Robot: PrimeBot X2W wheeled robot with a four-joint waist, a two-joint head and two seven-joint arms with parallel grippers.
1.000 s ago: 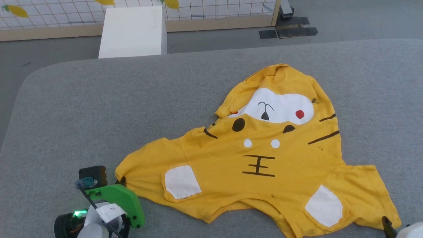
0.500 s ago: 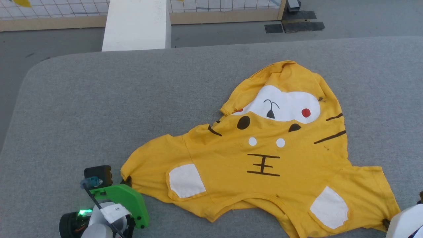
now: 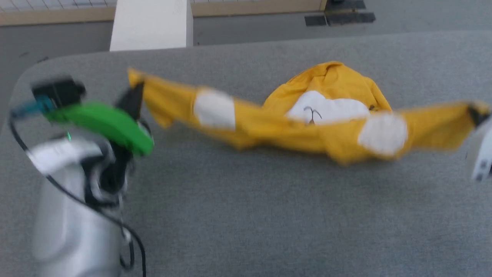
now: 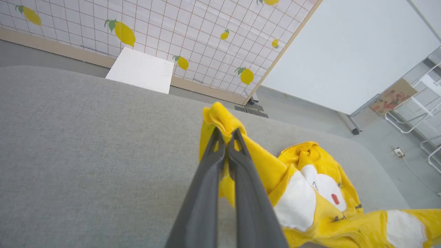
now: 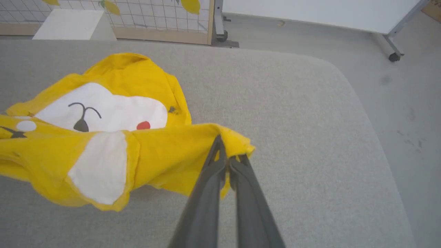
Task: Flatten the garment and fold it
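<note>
In the head view (rather blurred), the bright yellow short-sleeved T-shirt [image 3: 269,129] with a cartoon animal face hangs stretched as a band between the left gripper [image 3: 132,96] and the right gripper [image 3: 476,115]. It hangs above the grey fabric-covered table [image 3: 246,215], and its body trails in a bunched heap on the far part of the table.

In the left wrist view, the two dark fingers are pressed together, pinching the edge of one sleeve.

In the right wrist view, that gripper likewise pinches the other sleeve's edge, and a white patch sags beside it.

Both grips look secure, so flattening seems under way. The shirt is not yet spread flat and no fold is made, so most of the task remains.
</note>
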